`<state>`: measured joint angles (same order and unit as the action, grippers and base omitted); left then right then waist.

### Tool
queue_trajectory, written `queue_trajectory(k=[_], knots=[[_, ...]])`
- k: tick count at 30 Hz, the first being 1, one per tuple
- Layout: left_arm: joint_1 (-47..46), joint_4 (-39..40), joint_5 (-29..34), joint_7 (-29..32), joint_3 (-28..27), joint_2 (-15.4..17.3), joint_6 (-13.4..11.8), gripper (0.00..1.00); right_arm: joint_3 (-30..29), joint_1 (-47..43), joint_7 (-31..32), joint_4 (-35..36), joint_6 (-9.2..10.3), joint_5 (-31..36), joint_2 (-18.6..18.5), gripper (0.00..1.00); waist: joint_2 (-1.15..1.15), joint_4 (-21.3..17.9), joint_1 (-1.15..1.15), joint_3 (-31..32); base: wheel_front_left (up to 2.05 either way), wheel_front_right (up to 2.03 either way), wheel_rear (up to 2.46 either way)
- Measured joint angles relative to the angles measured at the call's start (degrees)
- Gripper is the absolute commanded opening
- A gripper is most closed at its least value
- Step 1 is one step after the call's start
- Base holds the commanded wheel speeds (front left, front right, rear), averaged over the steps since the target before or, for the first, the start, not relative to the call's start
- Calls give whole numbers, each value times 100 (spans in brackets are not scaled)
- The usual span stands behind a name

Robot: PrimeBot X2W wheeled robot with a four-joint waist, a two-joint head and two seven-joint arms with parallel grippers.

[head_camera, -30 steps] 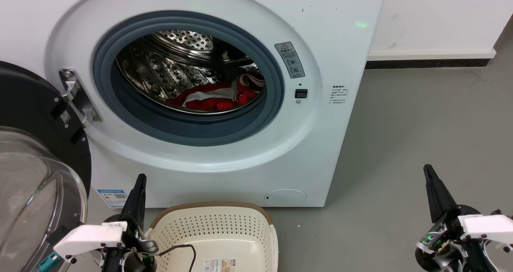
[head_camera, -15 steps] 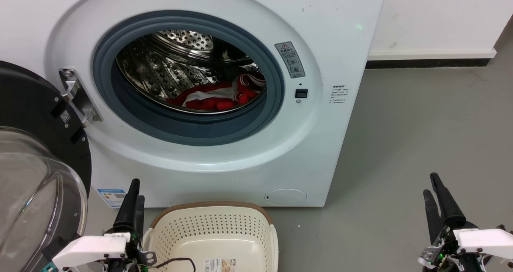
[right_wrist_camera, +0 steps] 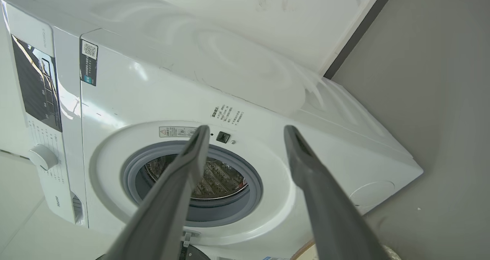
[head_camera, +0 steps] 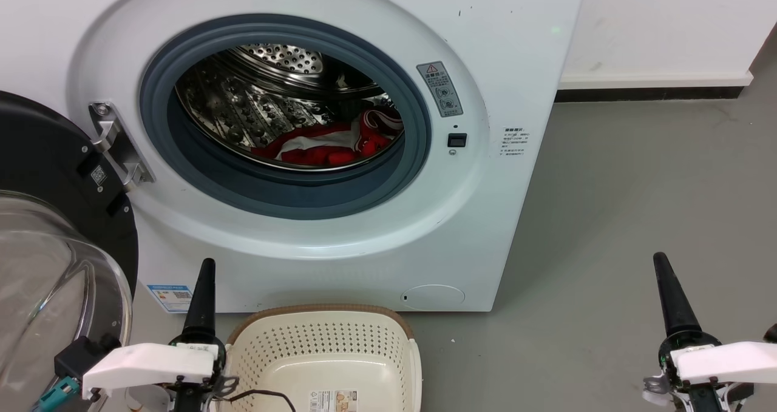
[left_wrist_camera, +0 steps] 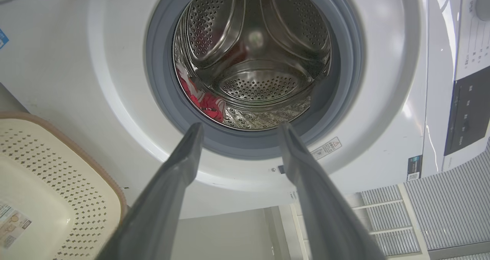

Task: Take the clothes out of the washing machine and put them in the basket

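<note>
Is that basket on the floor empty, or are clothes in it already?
Empty, as far as it shows: the basket has a bare bottom with its paper label visible; the clothes lie in the washing machine.

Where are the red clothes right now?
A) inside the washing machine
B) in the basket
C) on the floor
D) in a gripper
A: the clothes lie inside the washing machine, past its open porthole; the basket holds no clothes.

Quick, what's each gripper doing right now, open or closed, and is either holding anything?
Left gripper: open, fingers spread, holding nothing.
Right gripper: open, fingers spread, holding nothing.
</note>
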<state>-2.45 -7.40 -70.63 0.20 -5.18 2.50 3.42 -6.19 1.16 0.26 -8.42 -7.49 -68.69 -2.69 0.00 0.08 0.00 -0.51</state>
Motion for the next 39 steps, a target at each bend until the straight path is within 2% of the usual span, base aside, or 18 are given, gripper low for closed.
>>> queue_trajectory(k=[18, 26, 39], knots=[[168, 525, 1938, -379, 314, 4, -319, 100, 347, -259, -382, 575, 0, 2525, -1, 100, 0, -12, 0, -23, 0, 0, 0], [244, 677, 2654, -523, 405, 7, -420, 100, 358, -346, -530, 722, 0, 3234, -1, 100, 0, -20, 0, -16, 0, 0, 0], [354, 900, 3573, -747, 521, 10, -547, 100, 383, -502, -739, 951, 0, 4039, -2, 100, 0, -14, 0, -15, 0, 0, 0]])
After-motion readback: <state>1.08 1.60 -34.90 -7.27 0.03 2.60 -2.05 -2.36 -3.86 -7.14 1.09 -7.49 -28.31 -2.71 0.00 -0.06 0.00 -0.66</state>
